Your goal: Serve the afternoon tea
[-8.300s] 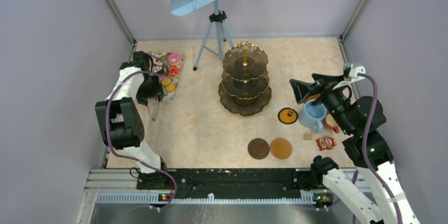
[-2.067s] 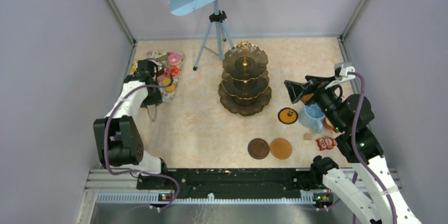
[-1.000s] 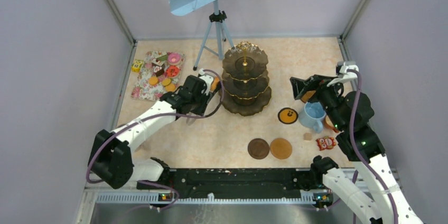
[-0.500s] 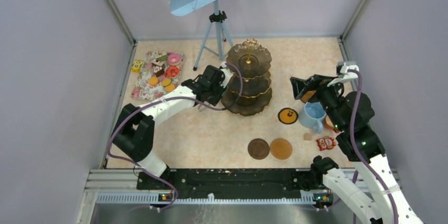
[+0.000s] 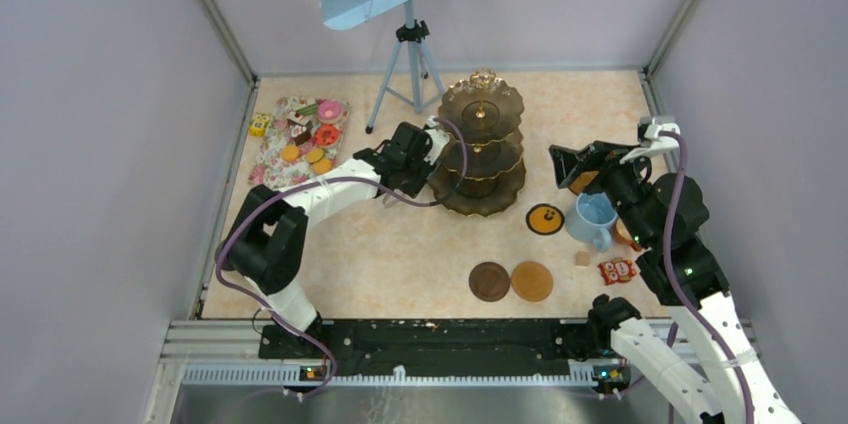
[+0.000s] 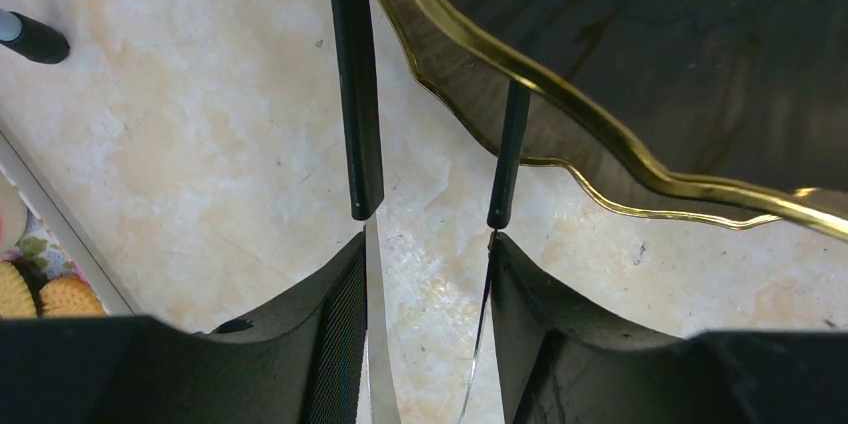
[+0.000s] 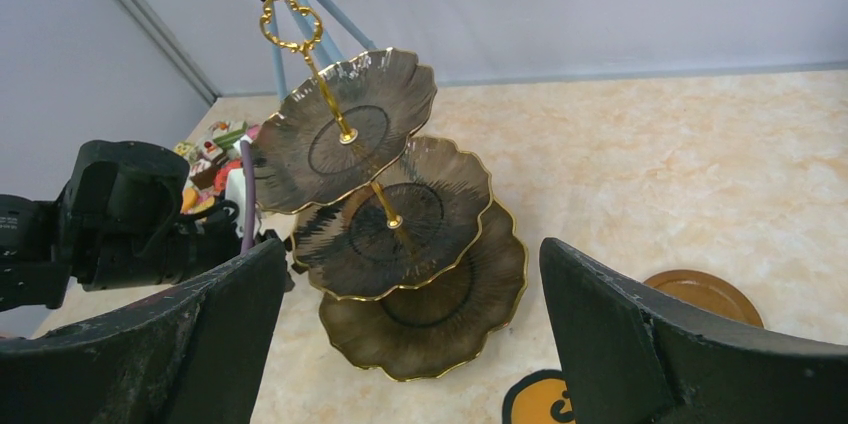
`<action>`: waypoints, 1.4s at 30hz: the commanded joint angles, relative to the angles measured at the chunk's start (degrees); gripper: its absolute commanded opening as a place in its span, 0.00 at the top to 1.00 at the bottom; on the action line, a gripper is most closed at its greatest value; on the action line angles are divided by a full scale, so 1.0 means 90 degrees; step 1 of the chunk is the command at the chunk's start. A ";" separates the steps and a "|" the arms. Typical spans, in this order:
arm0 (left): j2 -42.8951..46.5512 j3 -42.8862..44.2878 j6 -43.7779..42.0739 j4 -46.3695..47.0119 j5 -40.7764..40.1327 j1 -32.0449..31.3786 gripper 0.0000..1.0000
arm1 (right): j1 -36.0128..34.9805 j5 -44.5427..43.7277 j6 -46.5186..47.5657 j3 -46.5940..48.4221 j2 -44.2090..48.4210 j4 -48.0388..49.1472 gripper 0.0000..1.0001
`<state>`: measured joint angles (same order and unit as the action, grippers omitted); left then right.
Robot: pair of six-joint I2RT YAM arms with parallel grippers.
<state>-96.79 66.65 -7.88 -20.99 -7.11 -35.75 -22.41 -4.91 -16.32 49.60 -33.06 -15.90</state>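
The dark three-tier gold-rimmed stand (image 5: 482, 149) stands mid-table and seems to lean in the right wrist view (image 7: 400, 224). My left gripper (image 5: 428, 149) is at its left side, shut on the black tongs (image 6: 358, 94). One tong arm passes under the middle tier's rim (image 6: 560, 114), and the tongs' tips are hidden. Cakes and orange tarts (image 5: 305, 134) lie on the floral mat at far left. My right gripper (image 5: 568, 166) hangs open and empty right of the stand, above the light blue mug (image 5: 594, 216). Two brown coasters (image 5: 510, 281) lie near the front.
A tripod (image 5: 405, 64) carrying a blue panel stands behind the stand, one foot showing in the left wrist view (image 6: 30, 36). A black-and-orange coaster (image 5: 545, 218), a small cube (image 5: 582, 258) and a red packet (image 5: 617, 270) lie by the right arm.
My left arm has swung from the floral mat over to the stand with the tongs. The stand has shifted right. The right arm has stayed still.
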 commanded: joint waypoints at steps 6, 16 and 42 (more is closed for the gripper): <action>0.0069 -0.0411 -0.0032 0.0802 -0.0213 -0.0005 0.47 | -0.0081 0.0032 -0.0131 0.0172 -0.0017 0.0201 0.06; 0.0305 -0.0783 -0.0131 0.1234 -0.0220 0.0032 0.47 | -0.0081 0.0122 -0.0315 0.0100 -0.0022 0.0314 0.06; 0.0734 -0.0934 -0.0002 0.0922 -0.0172 0.0060 0.41 | -0.0085 0.0106 -0.0369 0.0068 0.0028 0.0320 0.06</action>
<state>-95.15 59.13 -8.45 -11.42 -8.38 -35.35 -22.41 -4.38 -19.27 49.58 -33.08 -15.51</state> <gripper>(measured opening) 0.590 0.938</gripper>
